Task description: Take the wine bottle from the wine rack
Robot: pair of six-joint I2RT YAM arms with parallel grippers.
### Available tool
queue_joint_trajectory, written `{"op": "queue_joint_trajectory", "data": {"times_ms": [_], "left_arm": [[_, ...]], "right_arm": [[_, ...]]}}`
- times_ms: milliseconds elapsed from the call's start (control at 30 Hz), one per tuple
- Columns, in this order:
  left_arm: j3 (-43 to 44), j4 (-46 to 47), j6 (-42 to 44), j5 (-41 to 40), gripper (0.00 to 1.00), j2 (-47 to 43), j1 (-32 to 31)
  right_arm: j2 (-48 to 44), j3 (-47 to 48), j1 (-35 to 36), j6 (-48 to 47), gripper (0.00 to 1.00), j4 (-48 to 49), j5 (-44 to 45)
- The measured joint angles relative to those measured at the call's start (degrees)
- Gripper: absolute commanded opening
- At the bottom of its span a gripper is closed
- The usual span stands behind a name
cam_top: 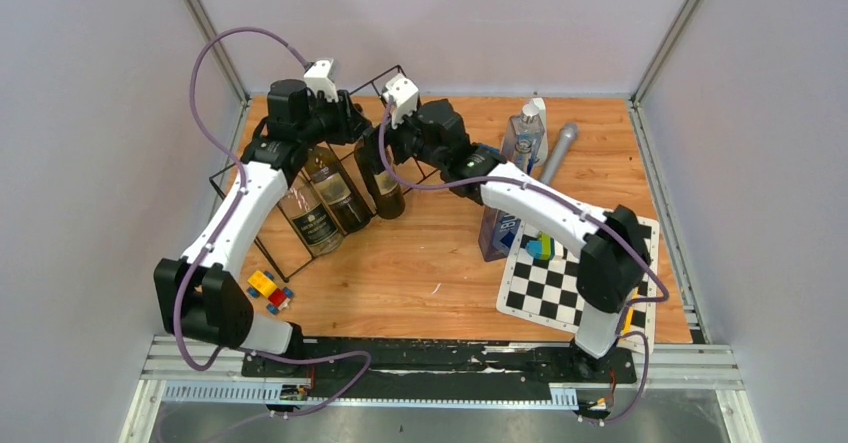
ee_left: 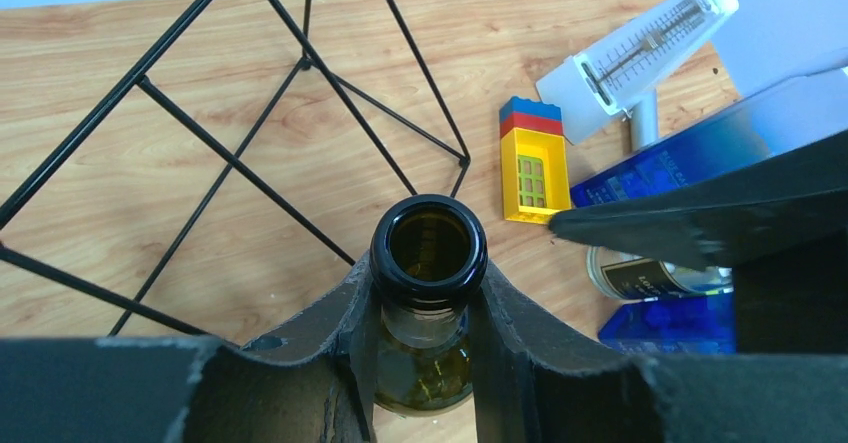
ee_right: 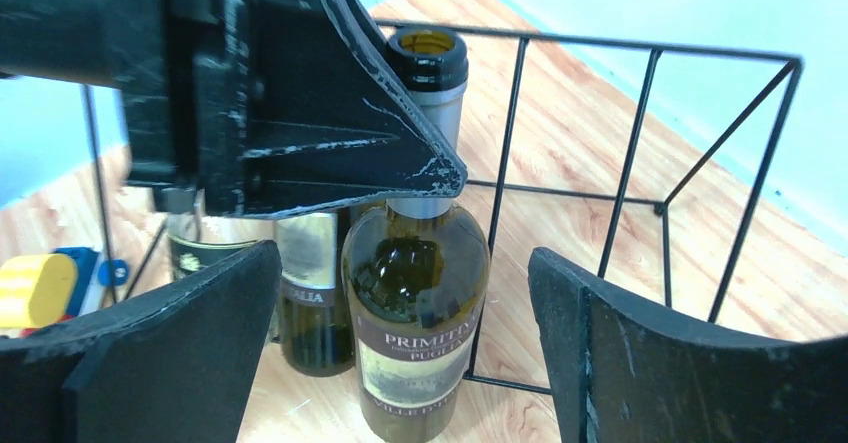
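Clenched on glass, the left gripper (ee_left: 428, 275) has its fingers (ee_left: 520, 333) pressed to both sides of the neck of a wine bottle (ee_left: 427, 358), just under the lip. The right gripper (ee_right: 402, 258) stands released, its jaws spread wide on either side of the same bottle (ee_right: 415, 303) and touching neither flank.

Beyond and to the left of the left jaws runs the rack (ee_left: 230, 157), a long black wire frame lying on the table (cam_top: 440, 253). From above, its long axis slants from the near left to the far right, and both grippers sit over its far half.

The wine bottle stands steeply in the rack. Its long axis runs straight down between the left jaws, open mouth up at the wrist and base down toward the table. From above it is the rightmost of three bottles and leans, neck to the far side and base nearer the arms.

The held bottle is the Primitivo, its mouth up past the right jaws and its label facing them. A clear bottle (cam_top: 312, 221) lies left of it, outside either pair of jaws.

A blue box (ee_left: 690, 153) sits right of the left jaws, and a yellow brick (ee_left: 533, 168) lies on the table just beyond them.
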Motion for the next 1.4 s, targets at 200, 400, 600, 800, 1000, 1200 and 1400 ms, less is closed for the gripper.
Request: {"op": "queue_joint_trajectory", "data": {"times_ms": [200,400,600,800,1000,1200,1400], "left_arm": [[-0.13,-2.27,1.01,-1.64,0.00,-4.68,-1.20],[-0.13,-3.82,3.37,-4.74,0.00,-6.82,-4.68],[-1.27,-5.88,5.42,-7.67,0.00,-8.55,-10.91],[-3.15,-5.81,7.10,-9.16,0.00,-9.92,-15.26],[-3.56,-2.99,7.87,-10.12,0.00,-9.75,-19.39],[-3.56,2.05,8.87,-11.72,0.00,-6.14,-24.76],[-3.56,6.19,9.79,-11.39,0.00,-0.59,-27.21]], "right_arm": [[-9.86,-4.00,0.48,-0.20,0.98,0.74,-1.31],[-17.86,-7.08,1.11,-0.17,0.97,-0.92,-1.79],[-26.51,-7.85,1.64,0.61,0.97,-4.50,-1.68],[-36.39,-8.07,1.66,3.41,0.97,-9.62,0.96],[-43.50,-6.51,1.68,8.52,0.97,-19.82,11.04],[-51.25,-8.22,1.68,13.81,0.96,-30.03,20.94],[-59.80,-12.50,1.68,18.71,0.94,-37.05,24.50]]}}
